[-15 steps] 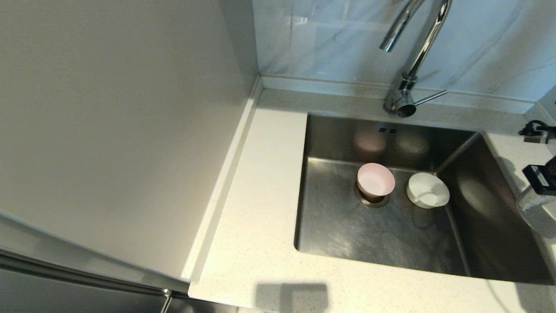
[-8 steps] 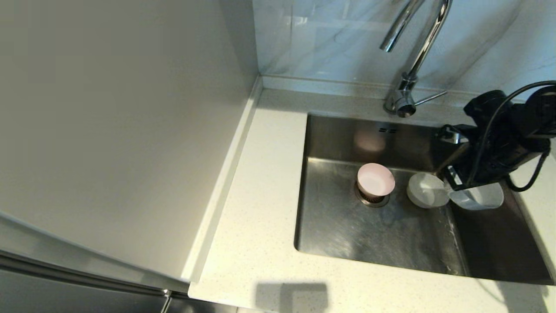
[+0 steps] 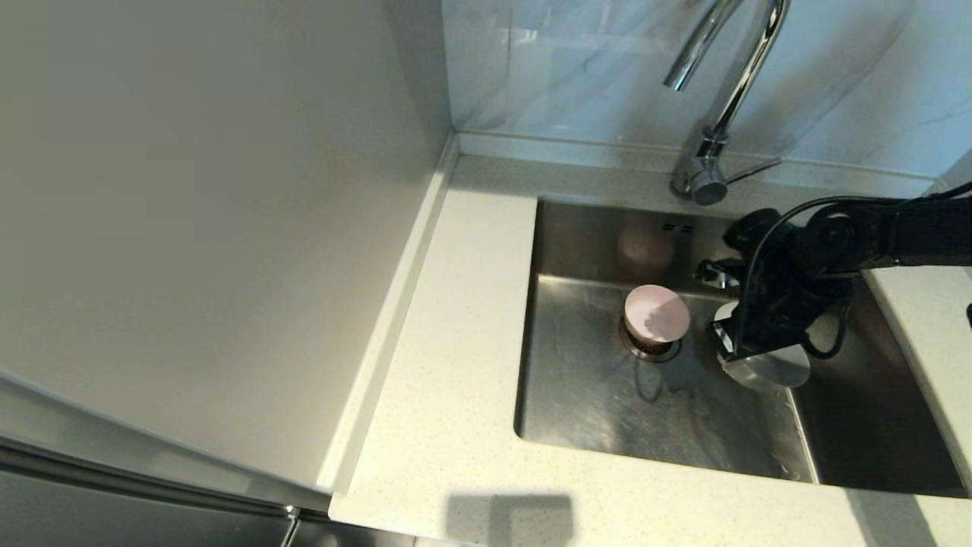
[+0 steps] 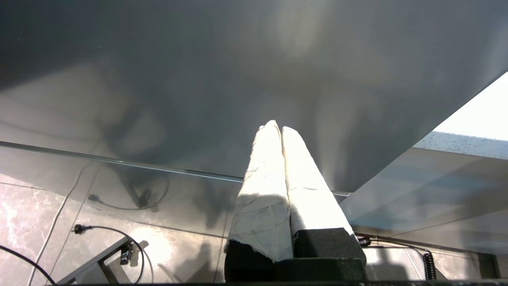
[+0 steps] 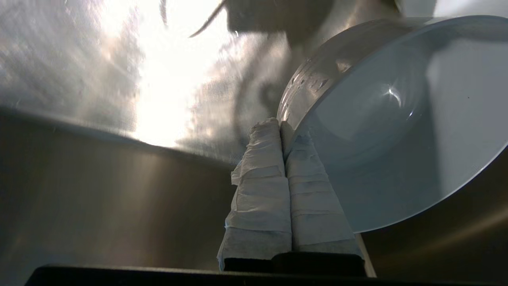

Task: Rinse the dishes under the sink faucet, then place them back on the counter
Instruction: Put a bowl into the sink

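Steel sink [image 3: 577, 395] held the right gripper [image 5: 282, 127], fingers pinched on a grey-white bowl's [image 5: 397, 119] rim near its right wall. Pink bowl [image 3: 657, 313] sat over the drain. Faucet [image 3: 714, 99] looked dry; counter [image 3: 456, 319] carried no bowls, so rinsing and returning seemingly remained. Left gripper [image 4: 281, 129], closed and empty, hung off-counter.

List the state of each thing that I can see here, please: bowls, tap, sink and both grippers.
Pink bowl: upright, on the sink drain.
Grey-white bowl: tilted, held by its rim.
Right gripper: shut on that rim, over the sink.
Faucet: no water visible.
Left gripper: shut, empty, away from the sink.
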### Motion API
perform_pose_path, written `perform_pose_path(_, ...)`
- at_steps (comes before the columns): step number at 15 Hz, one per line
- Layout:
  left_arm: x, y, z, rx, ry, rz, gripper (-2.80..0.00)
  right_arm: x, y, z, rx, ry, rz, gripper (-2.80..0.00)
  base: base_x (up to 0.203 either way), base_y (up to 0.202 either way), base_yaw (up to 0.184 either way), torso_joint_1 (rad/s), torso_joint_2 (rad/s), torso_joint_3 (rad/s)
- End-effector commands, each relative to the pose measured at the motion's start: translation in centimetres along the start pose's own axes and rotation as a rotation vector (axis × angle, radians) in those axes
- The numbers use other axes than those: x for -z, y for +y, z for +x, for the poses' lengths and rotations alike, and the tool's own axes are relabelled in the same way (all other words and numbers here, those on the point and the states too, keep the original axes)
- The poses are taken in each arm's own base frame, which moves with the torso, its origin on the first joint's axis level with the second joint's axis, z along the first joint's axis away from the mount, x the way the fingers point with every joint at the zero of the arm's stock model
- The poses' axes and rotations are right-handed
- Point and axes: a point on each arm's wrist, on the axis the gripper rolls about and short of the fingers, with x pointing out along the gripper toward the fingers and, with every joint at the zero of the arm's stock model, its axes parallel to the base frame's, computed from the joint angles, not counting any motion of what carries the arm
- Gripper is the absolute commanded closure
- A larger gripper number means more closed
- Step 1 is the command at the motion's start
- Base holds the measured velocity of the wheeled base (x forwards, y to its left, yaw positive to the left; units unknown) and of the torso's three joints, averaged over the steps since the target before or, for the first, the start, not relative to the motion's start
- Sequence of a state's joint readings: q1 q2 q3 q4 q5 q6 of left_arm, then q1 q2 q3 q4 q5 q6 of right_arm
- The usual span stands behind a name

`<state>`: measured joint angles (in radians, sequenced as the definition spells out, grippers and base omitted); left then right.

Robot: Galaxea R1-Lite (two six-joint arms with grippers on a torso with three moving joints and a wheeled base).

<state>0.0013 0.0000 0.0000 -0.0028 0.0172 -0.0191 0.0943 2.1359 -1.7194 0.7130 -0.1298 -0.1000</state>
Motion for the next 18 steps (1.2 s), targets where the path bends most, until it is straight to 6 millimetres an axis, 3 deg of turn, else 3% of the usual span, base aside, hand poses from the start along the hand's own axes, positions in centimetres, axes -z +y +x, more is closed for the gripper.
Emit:
perform_pose_path(1, 0.0, 0.0, 0.0, 0.000, -0.003, -0.001, 0.00, -0.4, 1.1, 2.5, 0.015, 0.030, -0.017, 0.00, 0.000, 0.000, 0.000, 0.000, 0.00, 0.000)
perform_pose_path(11, 0.0, 0.0, 0.0, -0.001, -0.004, -0.001, 0.00, -1.3, 5.0, 6.9, 0.056, 0.004, -0.018, 0.00, 0.000, 0.000, 0.000, 0.000, 0.00, 0.000)
perform_pose_path(16, 0.0, 0.0, 0.0, -0.001, -0.003, -0.001, 0.00, -1.6, 5.2, 7.9, 0.085, 0.004, -0.020, 0.00, 0.000, 0.000, 0.000, 0.000, 0.00, 0.000)
perform_pose_path(17, 0.0, 0.0, 0.0, -0.001, -0.003, -0.001, 0.00, -1.9, 5.2, 7.8, 0.088, -0.021, -0.015, -2.80, 0.000, 0.000, 0.000, 0.000, 0.00, 0.000)
perform_pose_path(18, 0.0, 0.0, 0.0, -0.001, -0.003, -0.001, 0.00, -2.0, 5.2, 7.8, 0.089, -0.028, -0.013, -2.80, 0.000, 0.000, 0.000, 0.000, 0.00, 0.000)
